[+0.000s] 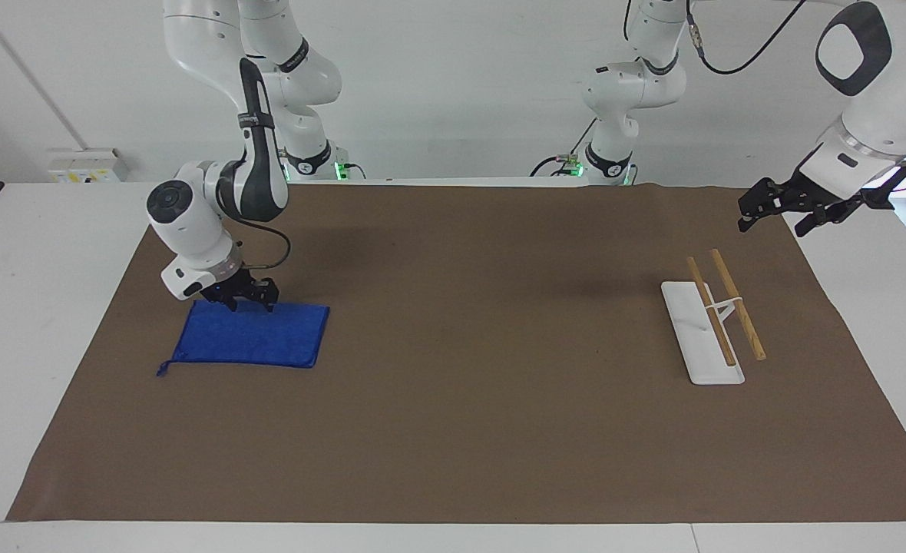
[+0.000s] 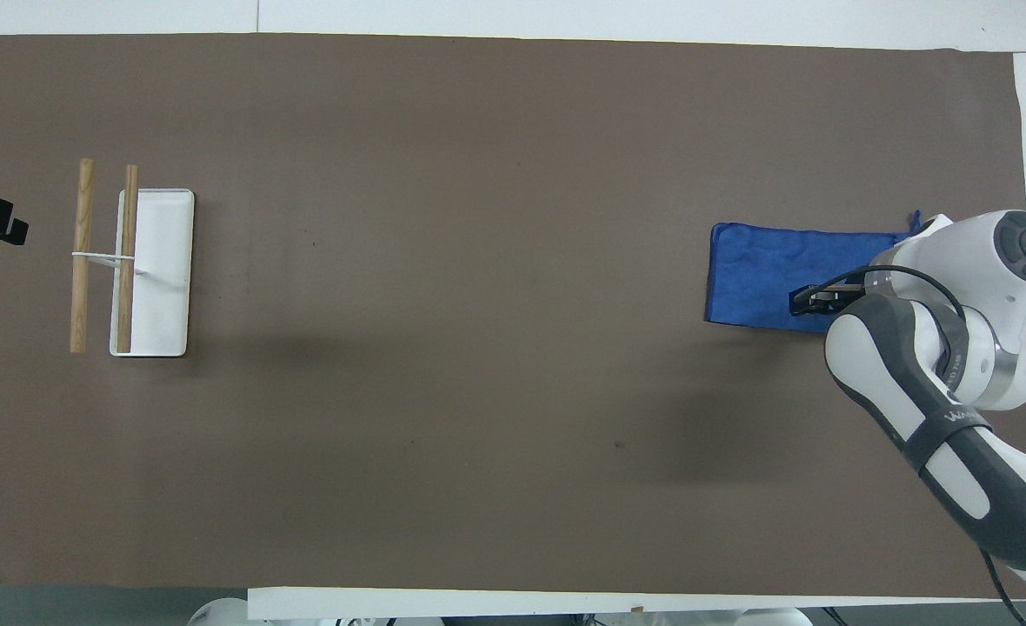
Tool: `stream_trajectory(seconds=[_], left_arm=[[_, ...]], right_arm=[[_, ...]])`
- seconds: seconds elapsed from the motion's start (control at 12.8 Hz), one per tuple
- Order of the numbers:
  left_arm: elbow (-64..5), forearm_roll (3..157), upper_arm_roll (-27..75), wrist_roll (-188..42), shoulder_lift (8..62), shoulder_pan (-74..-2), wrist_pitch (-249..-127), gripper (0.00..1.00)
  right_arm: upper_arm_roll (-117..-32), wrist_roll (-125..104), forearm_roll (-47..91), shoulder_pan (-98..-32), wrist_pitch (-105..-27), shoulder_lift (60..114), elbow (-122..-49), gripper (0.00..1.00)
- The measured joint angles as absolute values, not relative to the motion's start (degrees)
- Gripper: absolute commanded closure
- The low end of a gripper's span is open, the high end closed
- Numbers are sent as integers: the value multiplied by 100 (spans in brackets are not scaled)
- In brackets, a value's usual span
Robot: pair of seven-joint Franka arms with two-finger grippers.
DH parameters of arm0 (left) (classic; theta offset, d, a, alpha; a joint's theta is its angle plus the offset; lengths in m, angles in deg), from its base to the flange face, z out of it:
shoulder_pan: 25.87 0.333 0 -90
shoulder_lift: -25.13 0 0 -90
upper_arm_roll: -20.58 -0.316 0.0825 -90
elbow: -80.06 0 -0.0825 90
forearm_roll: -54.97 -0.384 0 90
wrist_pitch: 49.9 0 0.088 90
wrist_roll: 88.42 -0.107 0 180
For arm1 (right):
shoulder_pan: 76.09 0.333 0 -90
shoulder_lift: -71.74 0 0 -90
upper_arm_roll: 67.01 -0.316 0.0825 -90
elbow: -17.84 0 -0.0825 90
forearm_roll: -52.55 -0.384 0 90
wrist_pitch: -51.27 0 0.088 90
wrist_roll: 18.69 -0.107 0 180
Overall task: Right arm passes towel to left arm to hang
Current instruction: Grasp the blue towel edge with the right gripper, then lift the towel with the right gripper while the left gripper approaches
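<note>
**Towel not yet lifted; every stage of the hand-over is still ahead**

The small bright blue soft cloth towel [image 1: 252,335] lies flat on the brown mat [image 1: 468,430] covering the tabletop [image 1: 31,253], toward the right arm's end, with its thin blue loop [image 1: 164,368] trailing from the corner farthest from the robots. Nothing about the towel looks lifted or bunched, so I judge the pick-up has not happened.

The right arm's wide black forked gripper [image 1: 249,296] is down at the towel's edge nearest the robots. Its fingers appear parted, with the tips at or just touching the cloth; from the facing view I cannot tell whether they already pinch any fabric. In the overhead view the gripper [image 2: 813,299] sits over the same near edge, partly hidden by the arm's own wrist.

The left arm's slim narrow black gripper [image 1: 775,206] waits in the air over the mat's corner at the left arm's end, with its fingers spread and holding nothing.

The hanging rack, a white flat base with two light wooden rods [image 1: 714,319] carried on a thin white stand, sits bare at the left arm's end, well apart from the towel.

Judged from this, the task is at its first step. Left to do: close on the towel, raise it, carry it toward the middle, pass it to the left gripper, and drape it over a rod.
</note>
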State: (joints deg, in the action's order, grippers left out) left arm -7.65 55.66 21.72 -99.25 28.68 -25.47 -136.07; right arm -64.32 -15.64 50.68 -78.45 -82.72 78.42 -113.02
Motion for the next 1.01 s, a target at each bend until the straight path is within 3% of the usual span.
stream_trajectory(seconds=[0.54,0.7,0.86,1.01], left_arm=[[-770,5565,2155,-9928,2868,-2545,-13603,0],[-770,5565,2153,-9928,2868,-2545,-13603,0],[-770,5565,2142,-9928,2868,-2542,-13603,0],[-770,5565,2129,-9928,2867,-2542,-13603,0]], right_arm=[[-6432,-1559,5067,-7864,-8399,7901,-11407,31],[-6432,-1528,5067,-7864,-8448,7916,-11413,45],[-6432,-1479,5067,-7865,-8454,7916,-11413,67],[-6432,-1462,5067,-7865,-8465,7904,-11405,79]])
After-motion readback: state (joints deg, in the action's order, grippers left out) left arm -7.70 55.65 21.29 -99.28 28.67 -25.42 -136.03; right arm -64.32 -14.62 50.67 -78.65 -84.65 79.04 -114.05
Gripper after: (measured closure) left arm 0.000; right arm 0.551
